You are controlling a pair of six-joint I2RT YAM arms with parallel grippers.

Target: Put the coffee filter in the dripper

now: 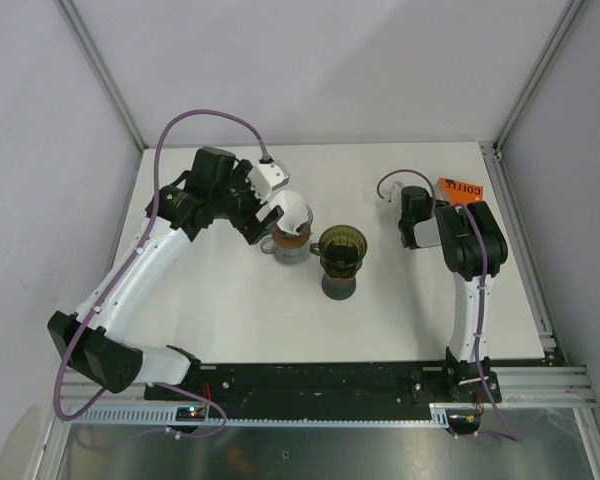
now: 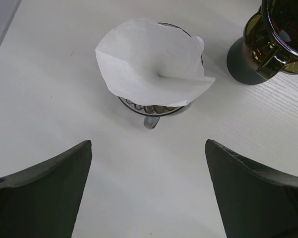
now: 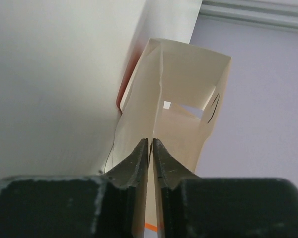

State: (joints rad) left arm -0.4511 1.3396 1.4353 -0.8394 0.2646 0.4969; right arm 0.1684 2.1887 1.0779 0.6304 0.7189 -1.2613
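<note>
The white coffee filter sits opened in the top of the clear dripper, its edge lapping over the rim. Just right of the dripper, not touching it, stands a dark glass cup. The left gripper hangs near the dripper, fingers spread wide and holding nothing. Well right of the dripper, the right gripper is pressed together on a thin fold of the orange box.

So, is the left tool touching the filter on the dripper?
Apart. The left wrist view shows bare table between the left tool's open fingers and the filter resting on the dripper.
</note>
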